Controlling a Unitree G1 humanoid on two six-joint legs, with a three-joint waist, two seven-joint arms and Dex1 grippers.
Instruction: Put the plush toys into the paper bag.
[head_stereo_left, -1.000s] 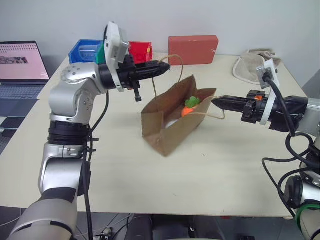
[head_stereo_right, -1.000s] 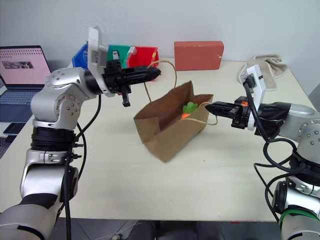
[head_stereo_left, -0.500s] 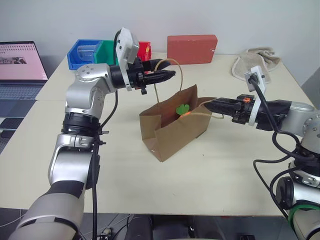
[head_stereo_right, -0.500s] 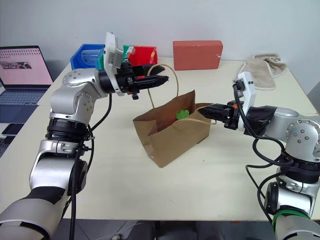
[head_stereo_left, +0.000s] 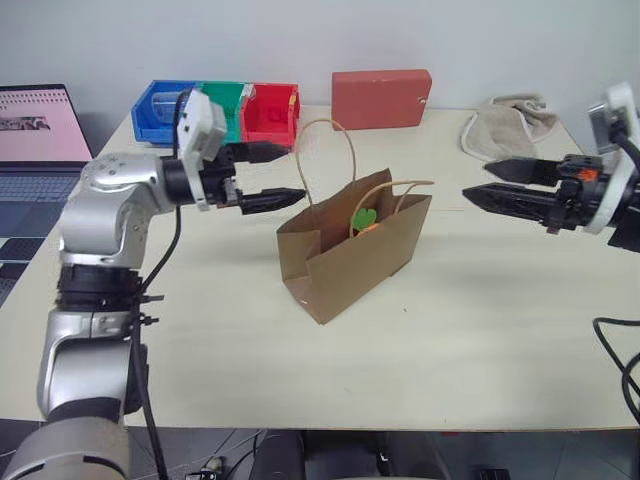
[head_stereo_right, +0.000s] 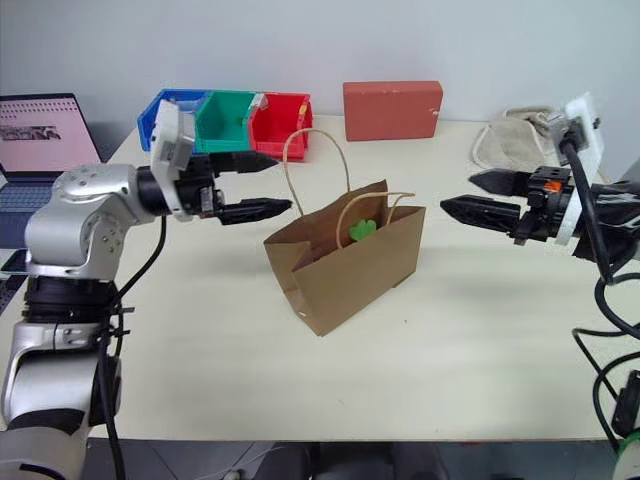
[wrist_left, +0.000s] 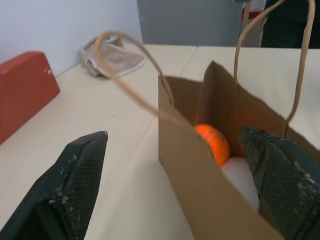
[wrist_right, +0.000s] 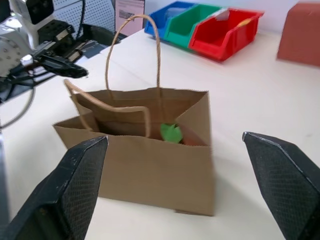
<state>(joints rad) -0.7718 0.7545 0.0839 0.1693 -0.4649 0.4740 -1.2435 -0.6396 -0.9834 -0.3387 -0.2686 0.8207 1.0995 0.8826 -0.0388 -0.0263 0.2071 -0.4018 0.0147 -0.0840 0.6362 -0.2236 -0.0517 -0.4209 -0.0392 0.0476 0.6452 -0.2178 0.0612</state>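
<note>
The brown paper bag (head_stereo_left: 345, 258) stands upright on the table, mouth open, between my two grippers. Green carrot leaves (head_stereo_left: 364, 217) poke up inside it. Looking into the bag in the left wrist view, I see the orange carrot plush (wrist_left: 212, 144) with the white plush (wrist_left: 243, 176) next to it. My left gripper (head_stereo_left: 298, 172) is open, a short way left of the bag's tall loop handle (head_stereo_left: 327, 150), touching nothing. To the right of the bag my right gripper (head_stereo_left: 477, 181) also stands open and holds nothing. The other handle (head_stereo_left: 398, 190) droops over the bag's mouth.
A red rectangular box (head_stereo_left: 381, 98) and a row of blue, green and red bins (head_stereo_left: 215, 108) stand along the table's back edge. A beige cloth (head_stereo_left: 505, 122) lies at the back right. A laptop (head_stereo_left: 35, 130) sits off to the left.
Both grippers have opened and let go of the bag's handles. The left one drew back to the left, the right one to the right. The bag has settled upright.
</note>
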